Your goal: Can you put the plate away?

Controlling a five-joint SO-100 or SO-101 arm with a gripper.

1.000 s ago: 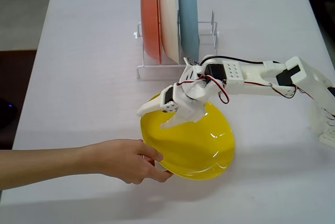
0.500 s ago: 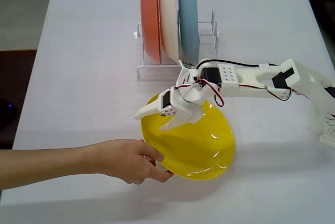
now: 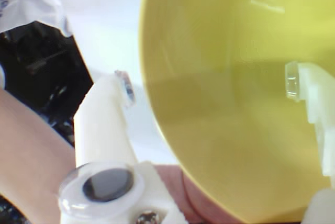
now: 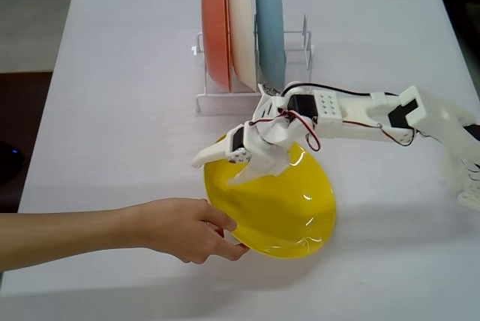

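Observation:
The yellow plate (image 4: 277, 205) is tilted above the table, and a person's hand (image 4: 187, 231) holds its lower left rim. In the wrist view the plate (image 3: 230, 103) fills the right side. My gripper (image 4: 221, 171) is open and straddles the plate's upper left rim. One finger (image 4: 202, 158) is outside the rim and the other lies over the plate's inner face. The wrist view shows the gripper (image 3: 209, 84) with the rim between its two fingertips, the left fingertip (image 3: 123, 85) clear of the plate.
A white wire rack (image 4: 217, 100) stands behind the gripper with an orange plate (image 4: 215, 25), a cream plate (image 4: 241, 25) and a light blue plate (image 4: 270, 25) upright in it. The person's forearm (image 4: 67, 238) reaches in from the left. The arm's base (image 4: 461, 163) is at the right edge.
The gripper has edged slightly left along the plate's rim and stays open. The hand keeps the plate in nearly the same place.

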